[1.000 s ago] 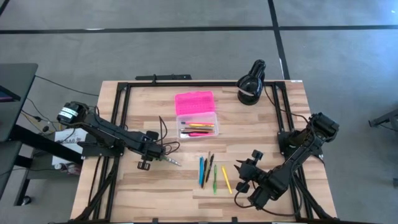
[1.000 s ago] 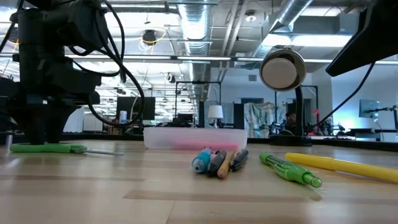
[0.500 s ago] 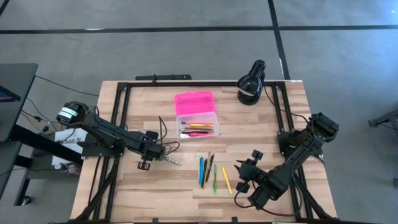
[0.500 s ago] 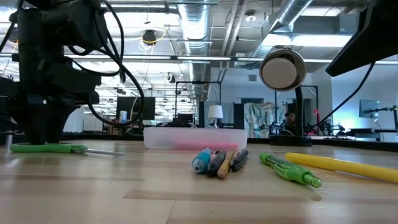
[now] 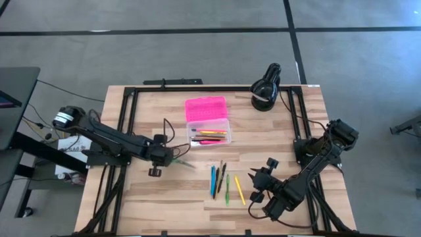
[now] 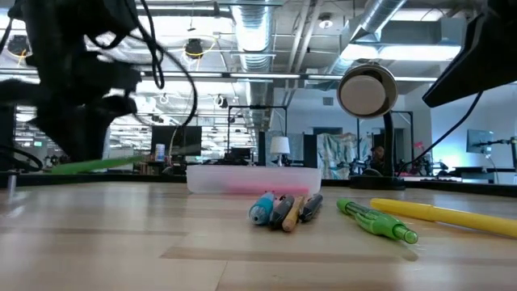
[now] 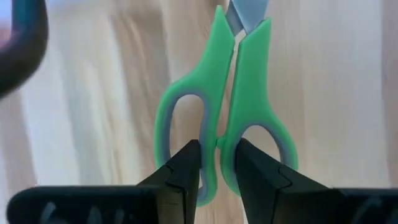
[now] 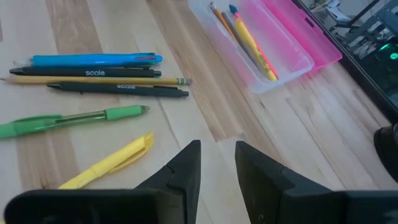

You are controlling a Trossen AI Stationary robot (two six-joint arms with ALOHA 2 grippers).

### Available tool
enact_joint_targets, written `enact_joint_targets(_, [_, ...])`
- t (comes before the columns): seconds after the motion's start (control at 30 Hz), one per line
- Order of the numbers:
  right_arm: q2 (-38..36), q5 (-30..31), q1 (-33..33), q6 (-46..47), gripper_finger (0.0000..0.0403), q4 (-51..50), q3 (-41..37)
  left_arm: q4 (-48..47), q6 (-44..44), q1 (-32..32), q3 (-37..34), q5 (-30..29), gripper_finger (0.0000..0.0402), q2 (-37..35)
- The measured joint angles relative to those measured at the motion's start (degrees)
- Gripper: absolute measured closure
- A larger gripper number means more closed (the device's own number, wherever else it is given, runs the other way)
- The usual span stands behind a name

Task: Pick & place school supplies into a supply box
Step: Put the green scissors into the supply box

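Left gripper has the green-handled scissors pinched between its fingers and lifted clear of the table, out at eight o'clock from the supply box, which sits open with a few pens inside. Right gripper waits at five o'clock, fingers narrowly apart and empty, beside the loose pens.
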Motion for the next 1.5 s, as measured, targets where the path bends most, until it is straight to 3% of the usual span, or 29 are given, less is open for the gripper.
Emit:
enact_joint_targets(0.33, [0.0,0.2,-1.5,-1.0,0.0308,0.2,0.0,16.7,-0.5,6.3,0.2,-6.3,0.0319,-3.7])
enact_joint_targets(0.57, [0.0,0.2,-2.6,-1.5,0.0308,0.2,-0.1,31.4,3.7,12.5,0.2,-8.3,0.0319,-0.8])
enact_joint_targets(0.7, [0.0,0.2,-3.1,-1.5,0.0308,0.1,-0.1,34.4,3.8,16.3,1.5,-7.3,0.0319,2.8])
enact_joint_targets(0.93, [0.0,0.2,-2.9,-1.5,0.0308,-0.1,-0.1,31.1,3.8,19.7,10.5,-3.8,0.0319,14.7])
enact_joint_targets(1.17, [0.0,0.0,-2.8,-1.5,0.0308,-0.3,-0.1,14.4,5.3,20.5,24.6,-5.3,0.0319,26.0])
enact_joint_targets(1.3, [0.0,0.0,-2.2,-1.5,0.0308,-0.5,-0.1,6.8,5.3,20.6,29.8,-6.6,0.0319,29.1])
enact_joint_targets(1.5, [0.0,0.0,-2.0,-1.5,0.0308,-0.5,-0.1,2.4,3.5,20.7,32.2,-6.9,0.0319,29.3])
